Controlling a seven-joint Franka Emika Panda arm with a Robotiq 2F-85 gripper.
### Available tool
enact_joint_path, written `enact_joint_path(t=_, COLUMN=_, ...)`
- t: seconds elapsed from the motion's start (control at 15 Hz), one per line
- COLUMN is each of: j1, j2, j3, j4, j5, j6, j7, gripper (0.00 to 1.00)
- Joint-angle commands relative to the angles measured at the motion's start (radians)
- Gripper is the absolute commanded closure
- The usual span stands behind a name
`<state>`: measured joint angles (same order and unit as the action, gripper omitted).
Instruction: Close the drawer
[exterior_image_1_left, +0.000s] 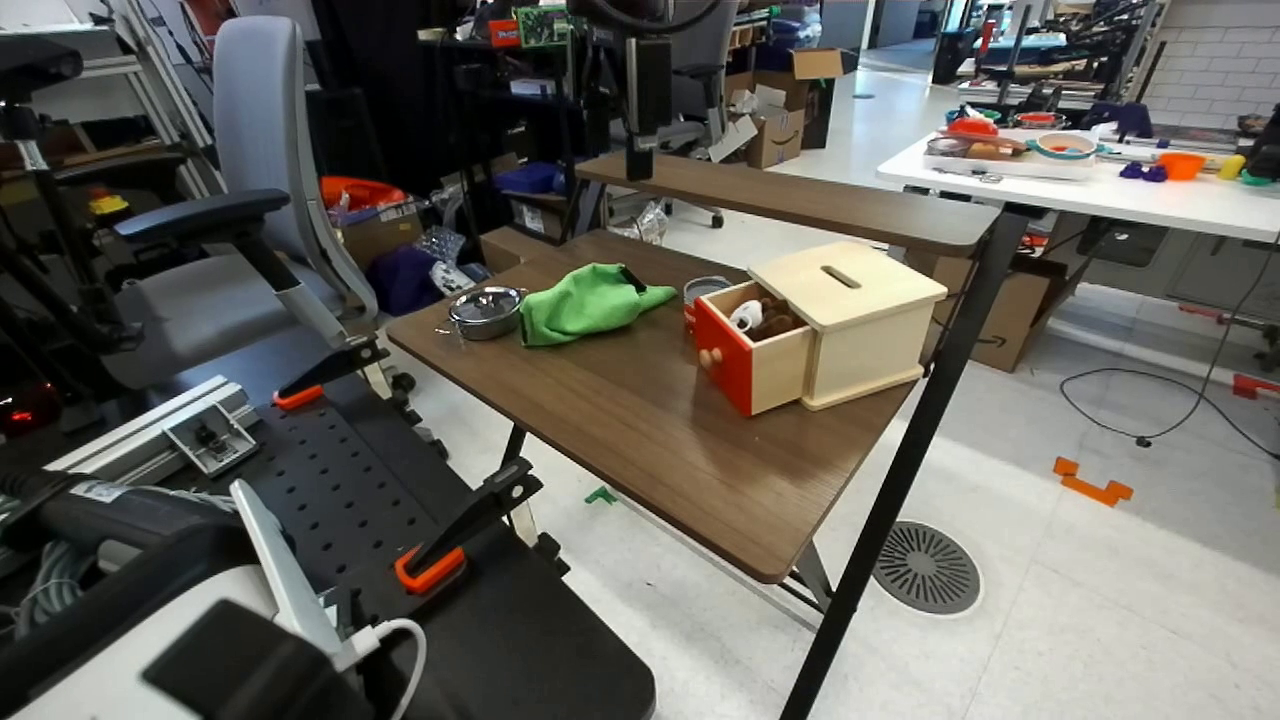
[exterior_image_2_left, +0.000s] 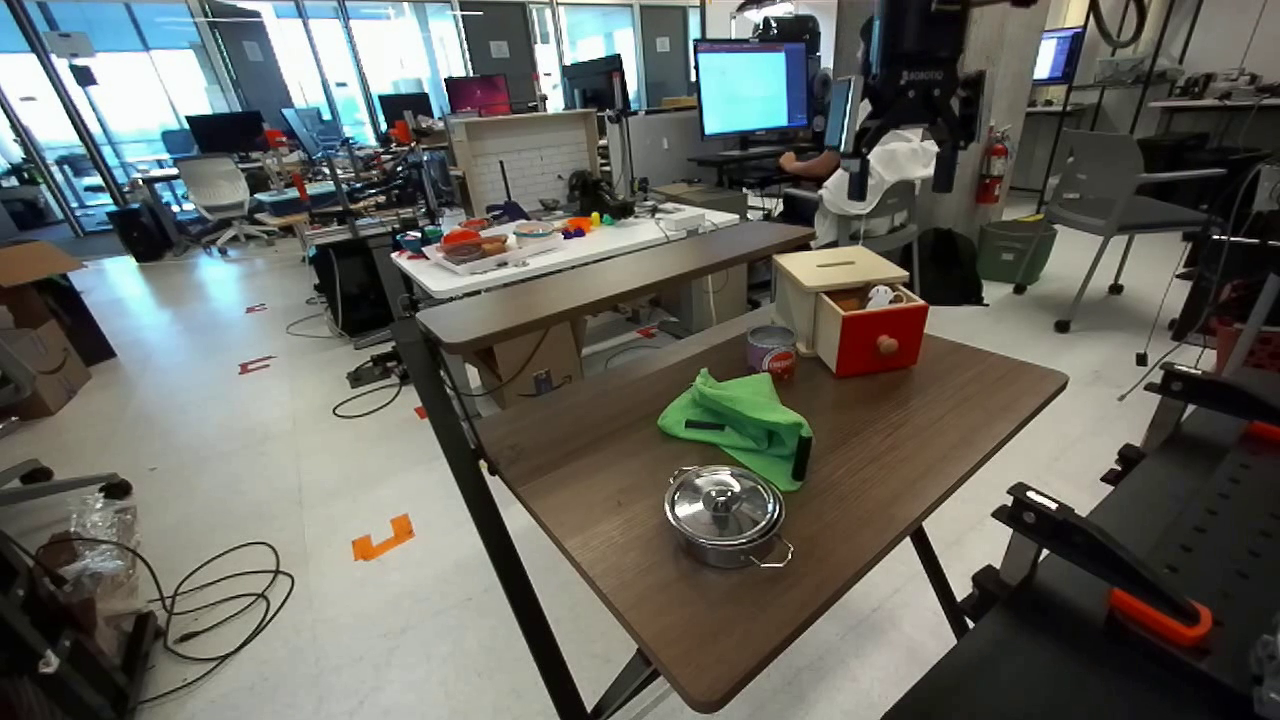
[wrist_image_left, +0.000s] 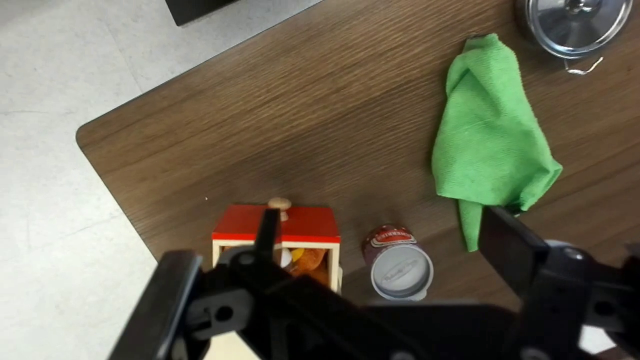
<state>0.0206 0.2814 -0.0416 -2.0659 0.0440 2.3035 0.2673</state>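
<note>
You have the pincer (exterior_image_2_left: 900, 178) above the desk (exterior_image_2_left: 930, 420), fingers (exterior_image_2_left: 857, 182) spread wide, holding nothing. The red-fronted drawer (exterior_image_2_left: 853, 343) juts from its wooden box (exterior_image_1_left: 868, 352) beside the desk's short edge. A lidded can (wrist_image_left: 401, 270) stands by the box; a green cloth (exterior_image_2_left: 740, 415) and metal pot (exterior_image_2_left: 725, 510) sit toward the opposite edge.

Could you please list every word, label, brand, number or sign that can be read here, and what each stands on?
"ROBOTIQ": on the gripper, in an exterior view.
Can, on its red label and lid: lettering too blurred to read.
Cardboard box: a curved arrow, no word readable.
Large monitor and pale door sheets: any text too small to read.
Drawer front: no lettering visible.
</note>
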Motion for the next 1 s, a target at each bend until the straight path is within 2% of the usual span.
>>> enact_joint_path(t=0.0, j1=-0.004, j2=0.08, j3=-0.024, j4=0.05, j5=-0.027, j6=-0.009, j7=0.024, gripper=0.0)
enact_joint_path(t=0.93, j1=-0.021, j2=0.333, j3=-0.081, j4=0.179, j5=-0.017, j6=0.016, j7=0.012, gripper=0.0)
